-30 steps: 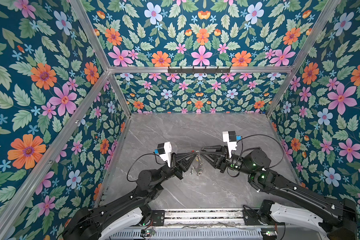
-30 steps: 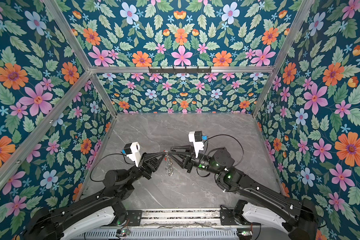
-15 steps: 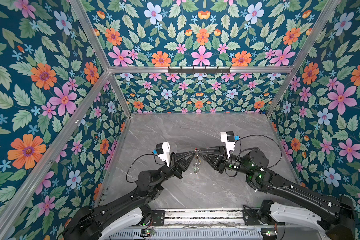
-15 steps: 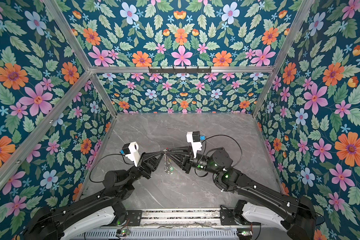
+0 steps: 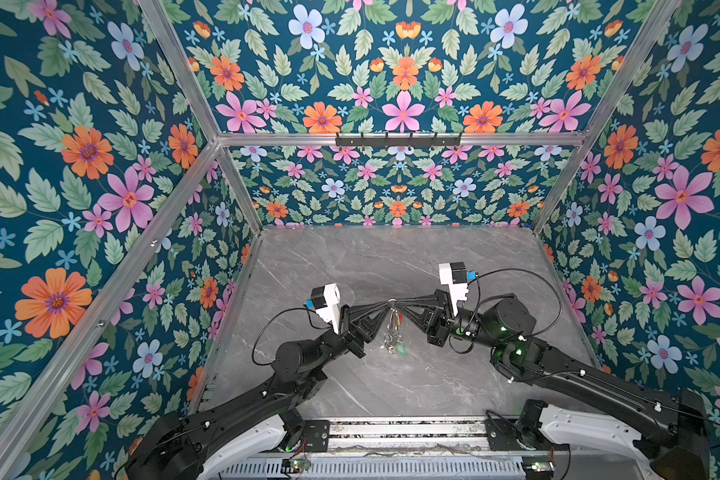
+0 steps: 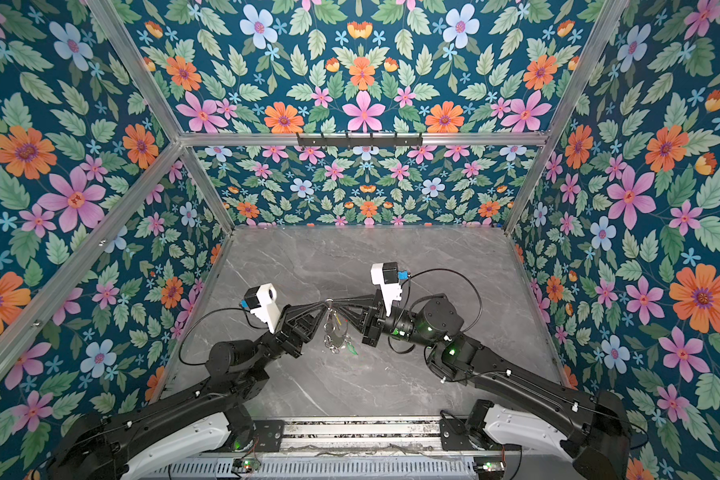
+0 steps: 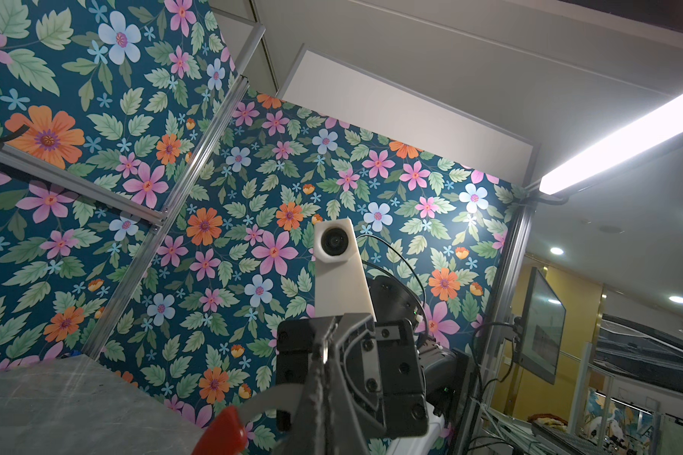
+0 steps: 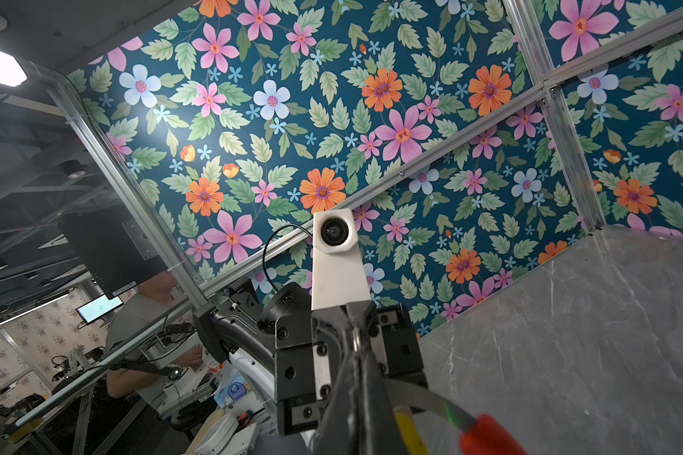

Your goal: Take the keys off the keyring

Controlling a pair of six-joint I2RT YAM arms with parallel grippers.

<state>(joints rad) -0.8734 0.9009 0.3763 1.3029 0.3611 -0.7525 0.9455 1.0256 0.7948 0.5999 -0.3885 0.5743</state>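
Pinching from both sides, I hold the keyring up over the grey marble table, near its middle. My left claw is closed all the way on the ring's top edge. My right claw is closed just as tight on the same spot, so the two sets of fingertips meet nose to nose in both top views. A small wire loop pokes up just where they meet.

The ring hangs upright below my tips. In the left wrist view its grey band curves out from my fingers to the red sleeve. In the right wrist view the band runs past a yellow tag.

The keys dangle at the ring's low end among more little loops, not yet off it, and the green tag hangs lowest. They are too small and blurred for me to make out the blades, and I cannot tell whether that tag touches the table.
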